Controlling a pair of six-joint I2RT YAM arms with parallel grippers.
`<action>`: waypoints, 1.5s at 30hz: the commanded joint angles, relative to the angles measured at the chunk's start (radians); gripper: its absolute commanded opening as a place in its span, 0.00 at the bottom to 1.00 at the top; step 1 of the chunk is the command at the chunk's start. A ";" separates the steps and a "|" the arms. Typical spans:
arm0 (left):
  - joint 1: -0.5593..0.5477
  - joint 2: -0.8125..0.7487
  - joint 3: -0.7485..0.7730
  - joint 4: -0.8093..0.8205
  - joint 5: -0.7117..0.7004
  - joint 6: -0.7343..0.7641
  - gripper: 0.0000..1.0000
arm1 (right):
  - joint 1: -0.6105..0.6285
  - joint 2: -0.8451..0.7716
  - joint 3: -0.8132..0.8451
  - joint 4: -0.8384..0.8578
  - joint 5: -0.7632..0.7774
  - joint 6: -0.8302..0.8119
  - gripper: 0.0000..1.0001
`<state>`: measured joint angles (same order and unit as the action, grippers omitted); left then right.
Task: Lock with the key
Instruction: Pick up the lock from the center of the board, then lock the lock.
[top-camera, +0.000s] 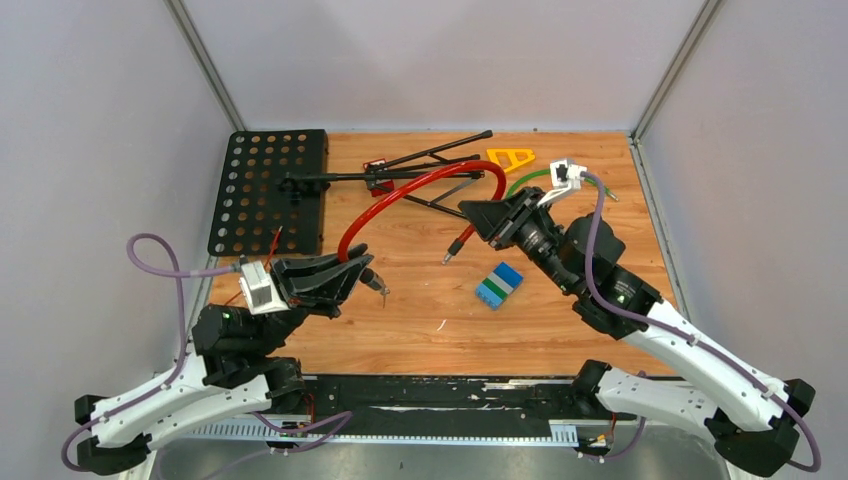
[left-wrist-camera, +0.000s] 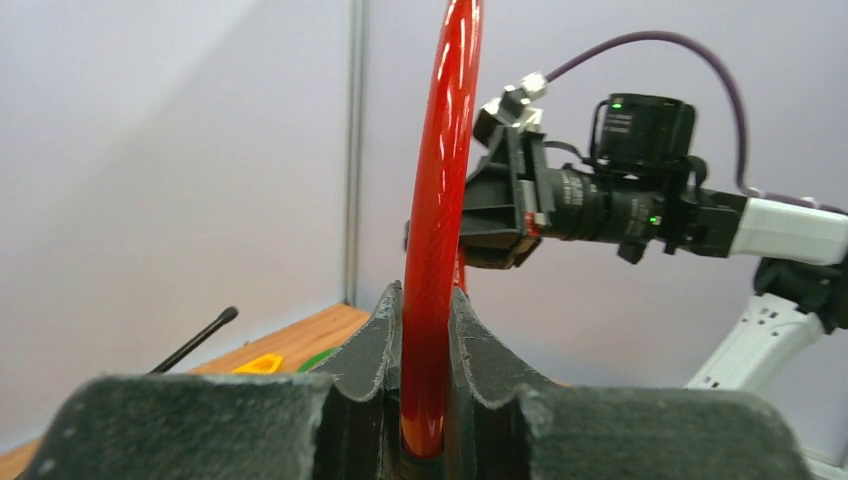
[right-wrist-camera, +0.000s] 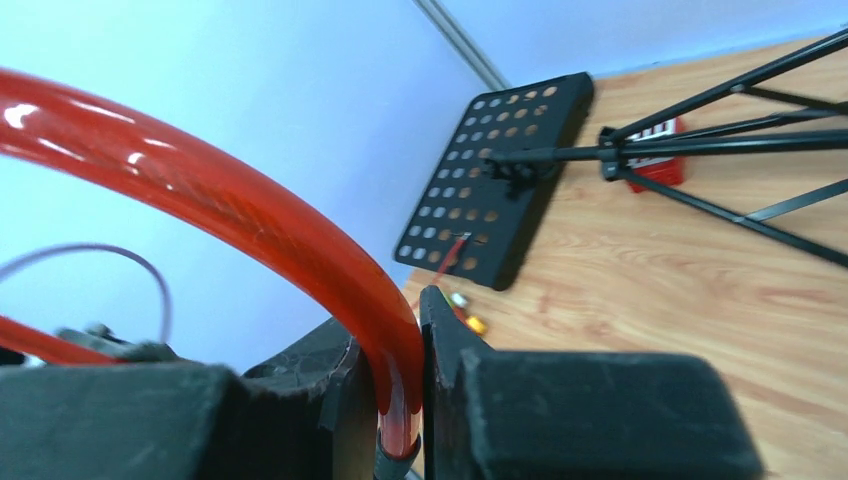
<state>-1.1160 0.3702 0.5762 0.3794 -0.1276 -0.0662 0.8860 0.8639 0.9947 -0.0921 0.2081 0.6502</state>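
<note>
Two grips on the red cable lock: left gripper and right gripper both clamped tight around its arch

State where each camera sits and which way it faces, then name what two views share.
Top external: above and behind the arms, looking down on the table; both arms show.
Left wrist: behind the left gripper, looking past its fingers at the right gripper.
Right wrist: behind the right gripper, looking over its fingers at the plate and stand.
Shared: both wrist views show the red cable clamped.
</note>
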 joint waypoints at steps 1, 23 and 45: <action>0.003 -0.021 -0.031 0.334 0.133 -0.056 0.00 | 0.017 0.031 0.112 0.096 0.080 0.286 0.00; 0.004 0.097 -0.047 0.597 0.419 0.008 0.00 | 0.609 0.151 0.199 0.447 0.787 -0.066 0.00; 0.004 0.050 -0.070 0.560 0.406 0.031 0.00 | 0.713 0.271 0.271 0.502 0.837 -0.172 0.00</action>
<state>-1.1107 0.4416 0.5049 0.8799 0.2684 -0.0616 1.5860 1.1343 1.2160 0.3279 1.0210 0.4812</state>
